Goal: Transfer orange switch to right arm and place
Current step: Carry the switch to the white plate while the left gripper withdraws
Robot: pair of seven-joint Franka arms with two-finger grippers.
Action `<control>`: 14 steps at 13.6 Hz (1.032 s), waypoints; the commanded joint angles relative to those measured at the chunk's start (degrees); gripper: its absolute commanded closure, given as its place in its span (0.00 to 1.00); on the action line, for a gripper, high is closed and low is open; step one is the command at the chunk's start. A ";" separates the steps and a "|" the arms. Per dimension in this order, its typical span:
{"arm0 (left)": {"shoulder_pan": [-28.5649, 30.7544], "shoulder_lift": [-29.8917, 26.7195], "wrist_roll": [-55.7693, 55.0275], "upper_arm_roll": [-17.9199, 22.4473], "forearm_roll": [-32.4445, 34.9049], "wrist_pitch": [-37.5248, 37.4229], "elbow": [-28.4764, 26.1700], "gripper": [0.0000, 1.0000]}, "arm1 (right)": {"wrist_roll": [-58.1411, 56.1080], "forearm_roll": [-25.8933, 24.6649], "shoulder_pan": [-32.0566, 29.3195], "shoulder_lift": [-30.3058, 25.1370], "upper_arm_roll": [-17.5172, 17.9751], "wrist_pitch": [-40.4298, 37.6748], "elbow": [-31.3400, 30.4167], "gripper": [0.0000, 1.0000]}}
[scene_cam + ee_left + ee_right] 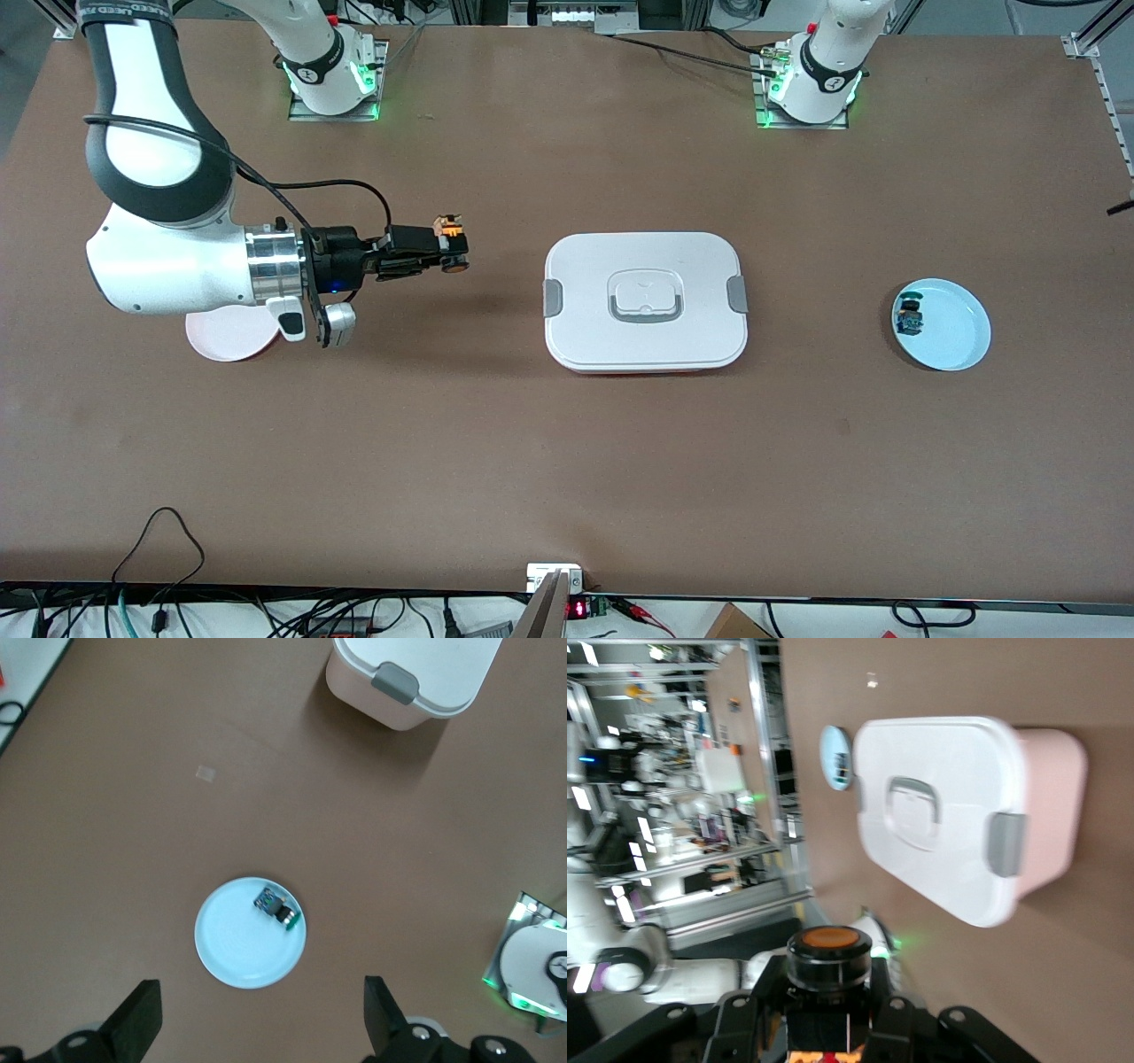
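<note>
I see only part of the pink plate (pixel 226 335), hidden under the right arm (pixel 168 266); the right pincer (pixel 447 251) grips the orange switch (pixel 451 232) above the desk (pixel 567 461), toward the lidded box (pixel 645 301); the left pincer (pixel 257 1028) hangs open over the blue plate (pixel 239 948), only its fingertips (pixel 137 1014) showing.

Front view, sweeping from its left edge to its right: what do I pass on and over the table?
pink plate → right gripper holding the orange switch → white lidded box → green-capped part → light blue plate
</note>
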 commanded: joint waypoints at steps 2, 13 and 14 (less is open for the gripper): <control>-4.85 -6.50 -13.34 0.11 2.51 -5.50 -1.53 0.00 | -6.34 -15.09 -2.91 -2.12 0.13 -1.89 -3.27 0.98; -8.38 -7.31 -24.10 0.03 2.51 -6.40 -2.33 0.00 | -37.82 -59.30 -10.48 -2.56 0.13 4.32 -8.63 0.98; -9.25 -7.31 -24.10 0.03 2.51 -6.05 -2.33 0.00 | -40.89 -61.77 -10.65 -2.74 0.13 6.69 -9.77 0.98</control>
